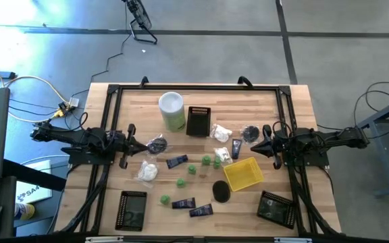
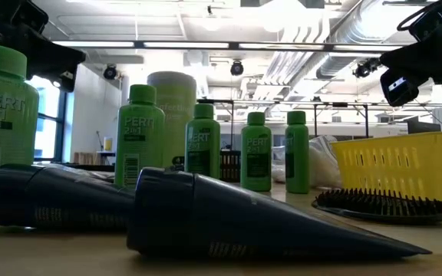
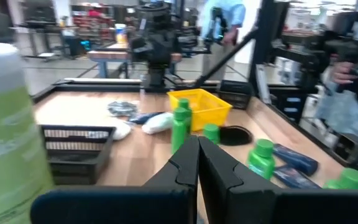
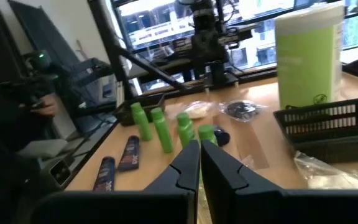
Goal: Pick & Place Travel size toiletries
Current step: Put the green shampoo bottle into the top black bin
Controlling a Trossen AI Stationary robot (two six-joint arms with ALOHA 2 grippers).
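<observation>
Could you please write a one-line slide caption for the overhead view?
Both grippers, left and right, wait shut at the table's sides, with green bottles, navy tubes and a yellow basket between them.

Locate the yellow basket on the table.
In the high view the yellow basket sits right of centre, near the right gripper, with a dark round piece beside it.

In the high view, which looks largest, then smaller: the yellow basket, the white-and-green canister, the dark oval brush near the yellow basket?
1. yellow basket
2. white-and-green canister
3. dark oval brush

The overhead camera makes this ranking fairly sure, though the upright canister shows mostly its top.
</observation>
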